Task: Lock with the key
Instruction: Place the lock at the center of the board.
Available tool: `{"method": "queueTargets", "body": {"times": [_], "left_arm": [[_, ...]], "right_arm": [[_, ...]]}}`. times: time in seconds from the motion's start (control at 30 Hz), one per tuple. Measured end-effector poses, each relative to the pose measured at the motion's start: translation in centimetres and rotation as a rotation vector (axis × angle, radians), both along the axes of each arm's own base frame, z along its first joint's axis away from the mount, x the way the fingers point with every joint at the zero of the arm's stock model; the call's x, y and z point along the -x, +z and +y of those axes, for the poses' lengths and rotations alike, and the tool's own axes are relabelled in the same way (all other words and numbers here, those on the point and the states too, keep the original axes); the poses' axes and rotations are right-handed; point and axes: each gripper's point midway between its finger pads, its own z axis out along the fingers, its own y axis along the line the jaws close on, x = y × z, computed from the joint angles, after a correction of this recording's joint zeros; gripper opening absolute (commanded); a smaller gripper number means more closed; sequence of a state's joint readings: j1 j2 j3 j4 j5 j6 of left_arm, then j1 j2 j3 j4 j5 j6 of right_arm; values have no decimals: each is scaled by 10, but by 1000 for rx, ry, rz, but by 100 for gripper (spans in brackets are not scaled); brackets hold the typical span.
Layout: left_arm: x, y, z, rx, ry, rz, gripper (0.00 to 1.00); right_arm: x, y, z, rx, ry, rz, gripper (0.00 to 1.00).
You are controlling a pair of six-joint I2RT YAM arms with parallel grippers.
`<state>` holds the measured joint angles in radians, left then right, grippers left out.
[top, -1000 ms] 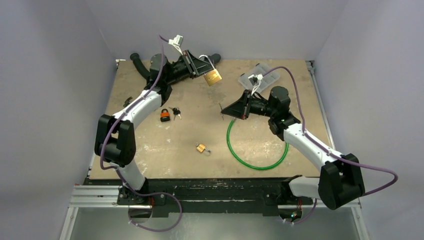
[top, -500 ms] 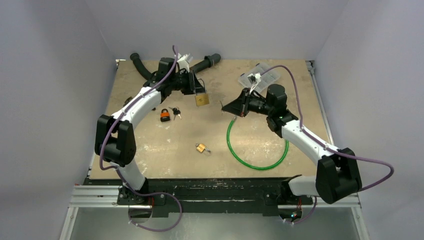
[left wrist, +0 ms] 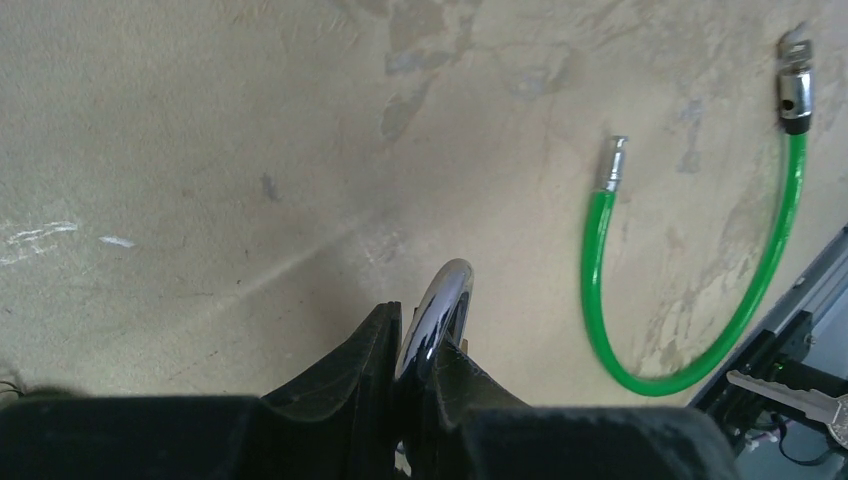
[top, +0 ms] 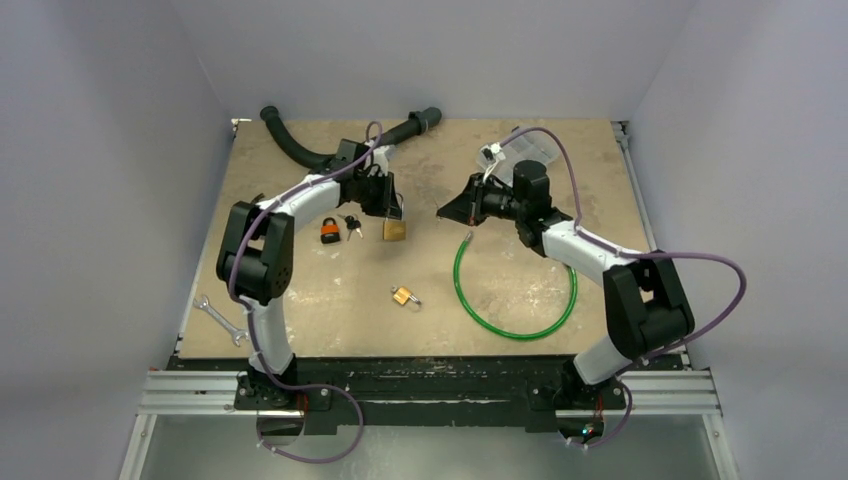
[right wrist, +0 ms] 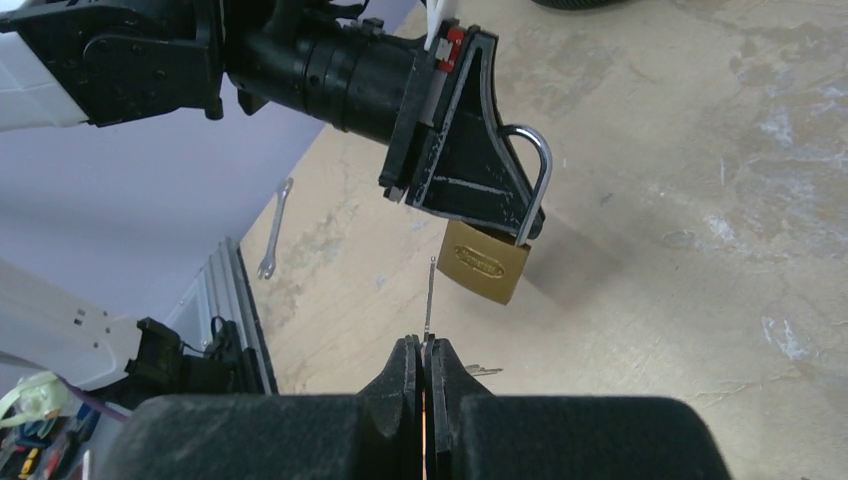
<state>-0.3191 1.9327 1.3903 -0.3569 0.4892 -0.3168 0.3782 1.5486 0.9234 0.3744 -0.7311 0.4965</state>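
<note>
A brass padlock (top: 394, 229) hangs by its steel shackle (left wrist: 443, 305) from my left gripper (top: 388, 210), which is shut on the shackle above the table's middle. In the right wrist view the padlock (right wrist: 484, 262) dangles below the left gripper's black fingers (right wrist: 470, 175). My right gripper (right wrist: 425, 348) is shut on a thin key (right wrist: 429, 295), seen edge-on. The key's tip points at the padlock body and stops just short of its left edge. From above, my right gripper (top: 443, 212) faces the padlock from the right, a short gap away.
An orange padlock (top: 329, 231) with a bunch of keys (top: 351, 225) lies left of the held lock. A small brass padlock (top: 404, 296) lies nearer me. A green cable loop (top: 515, 290), a black hose (top: 300, 148), a clear box (top: 530, 150) and a wrench (top: 220, 318) are also here.
My left arm has swung the padlock from the back of the table down toward the middle. My right gripper has come down a little with the key.
</note>
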Motion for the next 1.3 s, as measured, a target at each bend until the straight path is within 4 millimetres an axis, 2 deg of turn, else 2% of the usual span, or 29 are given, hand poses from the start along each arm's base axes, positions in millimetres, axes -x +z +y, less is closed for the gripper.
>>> {"method": "queueTargets", "body": {"times": [0.1,0.27,0.47,0.6,0.8,1.07,1.3], "left_arm": [[1,-16,3,-23,-4,26,0],[0,-28,4,-34,-7,43,0],[-14,-46,4,-69,-6,46,0],[-18,-50,7,-92,1,51,0],[-25,-48,12,-132,6,39,15],[-20,-55,24,-201,0,50,37],[-20,-55,26,-216,1,50,45]], "right_arm": [[-5,-12,1,10,-6,19,0],[-8,-22,2,18,-6,38,0],[-9,-21,3,12,-6,24,0],[-10,-19,3,9,-5,17,0],[-10,-19,3,8,-5,12,0],[-13,-24,4,15,-5,18,0],[-16,-32,4,25,-17,33,0]]}}
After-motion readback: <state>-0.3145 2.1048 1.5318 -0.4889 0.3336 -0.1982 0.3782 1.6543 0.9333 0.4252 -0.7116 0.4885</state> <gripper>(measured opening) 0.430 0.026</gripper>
